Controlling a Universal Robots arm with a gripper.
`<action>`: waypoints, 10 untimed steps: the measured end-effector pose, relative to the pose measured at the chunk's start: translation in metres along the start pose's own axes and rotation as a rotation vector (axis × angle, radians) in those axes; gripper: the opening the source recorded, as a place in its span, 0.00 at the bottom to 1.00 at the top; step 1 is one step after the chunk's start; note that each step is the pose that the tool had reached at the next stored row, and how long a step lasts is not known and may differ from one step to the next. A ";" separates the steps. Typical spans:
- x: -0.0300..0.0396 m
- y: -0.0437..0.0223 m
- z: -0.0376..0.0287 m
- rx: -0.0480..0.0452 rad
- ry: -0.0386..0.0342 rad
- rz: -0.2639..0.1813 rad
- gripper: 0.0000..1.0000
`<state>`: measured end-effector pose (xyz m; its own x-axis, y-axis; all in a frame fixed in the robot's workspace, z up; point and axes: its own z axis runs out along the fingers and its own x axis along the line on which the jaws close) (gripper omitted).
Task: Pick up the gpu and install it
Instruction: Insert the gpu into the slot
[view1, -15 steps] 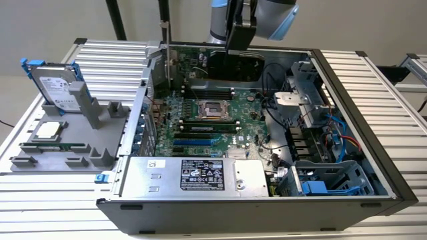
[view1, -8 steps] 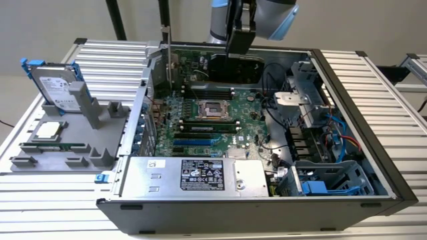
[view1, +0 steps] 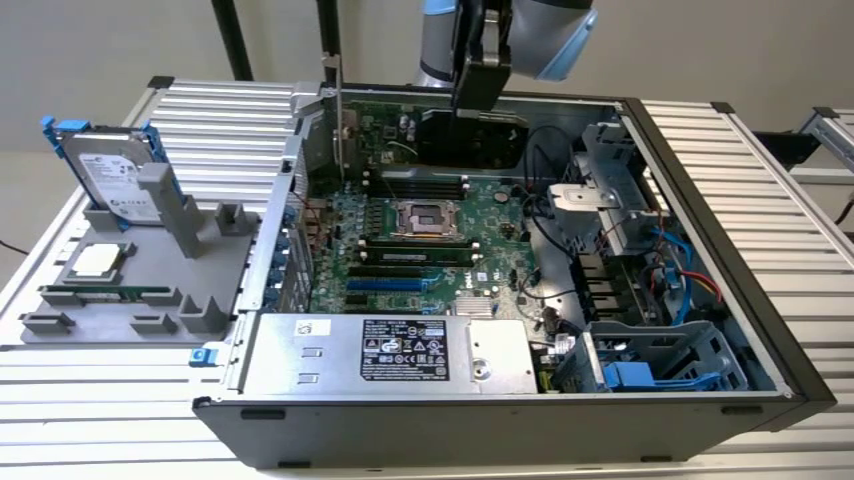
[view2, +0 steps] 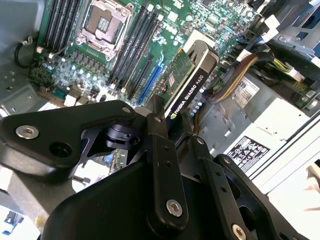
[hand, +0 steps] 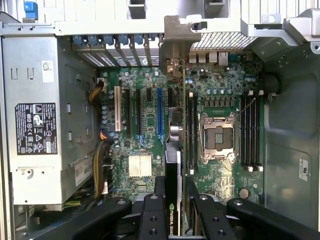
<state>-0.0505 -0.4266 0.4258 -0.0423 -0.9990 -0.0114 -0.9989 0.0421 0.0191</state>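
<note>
My gripper is shut on the gpu, a green card with a black cooler block and a silver end bracket. It holds the card on edge inside the open computer case, over the far part of the motherboard. In the first wrist view the gpu runs edge-on between the fingers, beside the blue expansion slot, and its bracket reaches the rear slot openings. In the second wrist view the gpu sticks out past my gripper above the board.
A silver power supply fills the case's near side. Cables and a drive cage crowd the exterior view's right. Outside, on the exterior view's left, a grey fixture holds a hard drive and a memory stick.
</note>
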 end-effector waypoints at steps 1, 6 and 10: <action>0.0000 0.0000 0.0003 0.0000 0.0001 0.000 0.00; 0.0000 0.0000 0.0020 0.0003 0.0009 0.000 0.00; -0.0002 0.0000 0.0039 0.0038 0.0011 0.000 0.00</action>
<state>-0.0505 -0.4264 0.4219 -0.0423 -0.9991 -0.0103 -0.9990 0.0421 0.0153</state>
